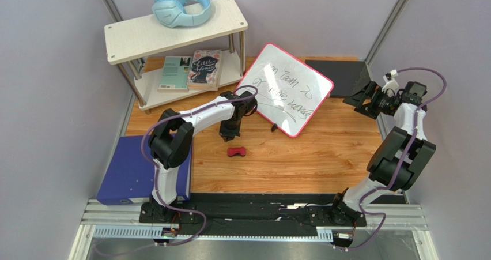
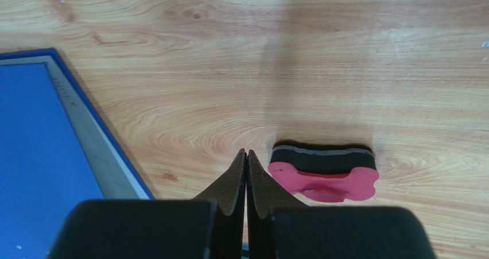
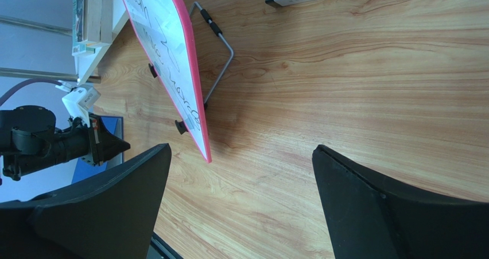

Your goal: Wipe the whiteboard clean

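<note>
A whiteboard (image 1: 286, 89) with a red-pink rim and black handwriting stands tilted on its prop near the middle of the wooden counter's (image 1: 334, 162) far edge. The left gripper (image 2: 247, 157), clenched on nothing, points down mid-counter just beside a red eraser (image 2: 324, 176), while the right gripper (image 3: 241, 150) is spread wide and empty by the right edge. At the far-left corner a two-tier shelf (image 1: 173, 32) carries blue headphones (image 1: 180, 6) on top and two books (image 1: 204, 68) below.

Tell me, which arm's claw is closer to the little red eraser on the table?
Left. The left gripper hangs shut right beside the eraser, not touching it. The right gripper is open, far off to the right, beyond the whiteboard.
</note>
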Robot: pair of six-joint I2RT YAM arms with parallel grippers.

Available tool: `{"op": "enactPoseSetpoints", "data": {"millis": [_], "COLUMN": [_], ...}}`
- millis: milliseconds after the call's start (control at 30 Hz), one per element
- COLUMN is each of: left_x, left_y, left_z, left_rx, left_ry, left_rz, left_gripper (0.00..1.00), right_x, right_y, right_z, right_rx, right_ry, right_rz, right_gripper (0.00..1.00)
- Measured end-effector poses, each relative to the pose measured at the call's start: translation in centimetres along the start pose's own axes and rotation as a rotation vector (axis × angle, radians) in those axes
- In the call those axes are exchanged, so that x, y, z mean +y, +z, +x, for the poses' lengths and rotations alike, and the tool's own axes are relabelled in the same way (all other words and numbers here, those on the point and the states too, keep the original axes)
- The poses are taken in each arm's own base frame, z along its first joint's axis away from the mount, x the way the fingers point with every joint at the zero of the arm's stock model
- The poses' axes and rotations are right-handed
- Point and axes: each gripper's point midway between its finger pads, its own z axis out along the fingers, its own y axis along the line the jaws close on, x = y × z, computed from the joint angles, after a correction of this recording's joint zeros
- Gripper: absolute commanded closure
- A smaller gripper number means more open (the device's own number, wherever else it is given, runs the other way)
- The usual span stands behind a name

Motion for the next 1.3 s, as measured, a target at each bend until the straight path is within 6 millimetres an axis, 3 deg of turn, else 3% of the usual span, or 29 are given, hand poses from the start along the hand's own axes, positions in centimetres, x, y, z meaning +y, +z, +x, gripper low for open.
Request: {"op": "enactPoseSetpoints", "data": {"millis": [333, 533, 667, 733, 833, 867, 967, 1133, 1300], "left_x": [-2.2, -3.7, -5.1, -5.2, -4.8, -4.4, -2.6, -0.4, -1.2], "left_y": [2.9, 2.5, 1.7, 1.4, 1.2, 1.2, 0.9, -0.7, -2.8], "left_z": [1.8, 3.1, 5.2, 6.5, 7.4, 7.3, 6.7, 4.5, 3.9], "left_rx": [0.113, 0.129, 0.134, 0.143, 0.148, 0.145, 0.13, 0.064, 0.004], "left_ry": [0.047, 0.104, 0.151, 0.16, 0.166, 0.163, 0.137, 0.097, 0.088], "left_rz": [0.038, 0.061, 0.068, 0.057, 0.02, -0.003, -0.085, -0.175, -0.101], "left_gripper": [1.0, 1.0, 1.0, 0.95, 0.73, 0.55, 0.23, 0.16, 0.13], "right_x": [-0.2, 0.0, -0.1, 0.0, 0.0, 0.0, 0.1, 0.1, 0.2], "right_y": [0.2, 0.2, 0.2, 0.2, 0.1, 0.1, 0.1, 0.1, 0.1], "right_z": [0.6, 0.7, 0.7, 0.8, 0.9, 0.9, 0.9, 0.9, 0.9], "right_rx": [0.019, 0.024, 0.025, 0.027, 0.029, 0.03, 0.03, 0.031, 0.031], "right_ry": [0.014, 0.016, 0.015, 0.016, 0.018, 0.018, 0.016, 0.011, 0.007], "right_rz": [-0.011, -0.018, -0.018, -0.018, -0.019, -0.02, -0.025, -0.03, -0.037], "right_gripper": [0.01, 0.01, 0.01, 0.01, 0.01, 0.01, 0.01, 0.01, 0.01]}}
